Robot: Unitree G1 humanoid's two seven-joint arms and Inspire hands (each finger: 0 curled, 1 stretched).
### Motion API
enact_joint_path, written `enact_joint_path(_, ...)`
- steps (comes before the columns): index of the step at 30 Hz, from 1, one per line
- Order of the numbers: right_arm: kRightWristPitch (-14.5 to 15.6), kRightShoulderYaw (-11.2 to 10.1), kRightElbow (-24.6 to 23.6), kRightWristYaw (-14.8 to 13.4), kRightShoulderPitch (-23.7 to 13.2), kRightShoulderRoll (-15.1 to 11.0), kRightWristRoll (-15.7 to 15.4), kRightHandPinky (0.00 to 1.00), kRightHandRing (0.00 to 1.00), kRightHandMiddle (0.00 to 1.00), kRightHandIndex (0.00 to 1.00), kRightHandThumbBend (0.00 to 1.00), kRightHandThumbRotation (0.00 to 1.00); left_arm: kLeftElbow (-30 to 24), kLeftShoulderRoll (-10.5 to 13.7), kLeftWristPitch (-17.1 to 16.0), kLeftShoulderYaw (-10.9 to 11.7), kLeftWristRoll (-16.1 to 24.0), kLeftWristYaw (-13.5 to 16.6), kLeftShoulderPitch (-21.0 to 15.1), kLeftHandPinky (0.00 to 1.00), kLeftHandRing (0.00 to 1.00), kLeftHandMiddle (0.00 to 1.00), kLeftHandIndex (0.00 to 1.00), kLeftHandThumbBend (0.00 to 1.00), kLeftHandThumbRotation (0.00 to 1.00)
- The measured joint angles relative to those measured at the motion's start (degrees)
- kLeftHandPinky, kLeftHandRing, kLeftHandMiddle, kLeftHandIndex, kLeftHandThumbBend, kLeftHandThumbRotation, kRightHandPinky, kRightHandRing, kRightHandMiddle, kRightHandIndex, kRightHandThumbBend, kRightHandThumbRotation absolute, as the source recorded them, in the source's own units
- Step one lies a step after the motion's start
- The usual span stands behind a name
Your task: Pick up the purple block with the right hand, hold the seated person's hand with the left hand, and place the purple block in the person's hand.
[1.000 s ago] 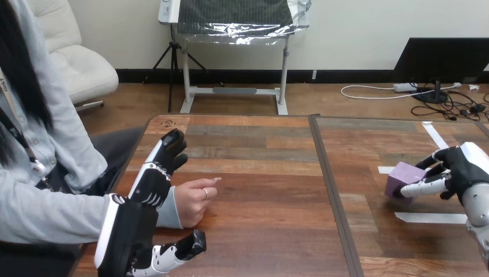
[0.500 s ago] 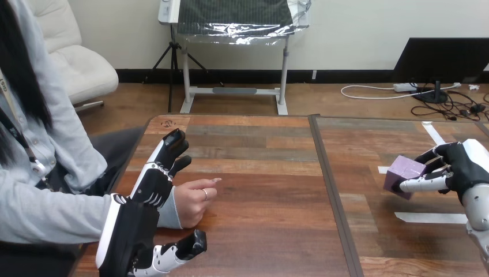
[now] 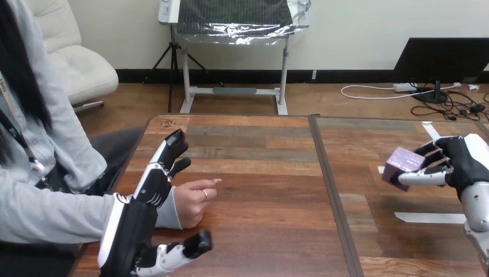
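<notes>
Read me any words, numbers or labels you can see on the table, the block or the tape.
None can be read.
The purple block: no print shows.
The tape strips: blank.
A small dark mark at the far left corner of the table: too small to read.

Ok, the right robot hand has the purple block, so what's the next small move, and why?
Probably lift the purple block higher: the right robot hand already holds it, but it is still low over the table.
</notes>
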Motion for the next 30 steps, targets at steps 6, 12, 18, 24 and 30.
enact_joint_path(6, -1.0, -0.9, -0.6, -0.5, 0.2, 0.7, 0.8, 0.42, 0.48, 0.53, 0.53, 0.79, 0.0, -0.5, 0.0, 2.1, 3.3, 9.1, 5.4, 0.1, 0.89, 0.96, 0.97, 0.96, 1.0, 0.52)
enact_joint_path(12, -2.3, -1.8, -2.1, -0.4, 1.0, 1.8, 2.4, 0.42, 0.47, 0.52, 0.53, 0.77, 0.0, -2.3, 0.4, 4.7, 6.4, 19.8, 12.0, 0.7, 0.9, 0.95, 0.96, 0.95, 1.0, 0.5)
enact_joint_path(18, -3.5, -3.0, -3.8, 0.2, 1.9, 3.1, 4.2, 0.42, 0.46, 0.52, 0.53, 0.77, 0.0, -4.7, 1.0, 8.7, 8.5, 30.3, 20.3, 1.5, 0.91, 0.94, 0.96, 0.95, 1.0, 0.48)
enact_joint_path(24, -4.2, -3.7, -6.4, 0.2, 3.1, 4.5, 5.0, 0.42, 0.46, 0.51, 0.53, 0.77, 0.0, -6.0, 2.6, 12.5, 8.9, 36.2, 26.6, 1.7, 0.91, 0.95, 0.96, 0.95, 1.0, 0.42)
enact_joint_path(30, -4.5, -4.3, -9.0, 0.7, 4.2, 5.8, 6.2, 0.42, 0.46, 0.52, 0.54, 0.76, 0.0, -6.7, 5.0, 15.8, 8.7, 40.6, 32.0, 1.7, 0.91, 0.94, 0.95, 0.95, 1.0, 0.42)
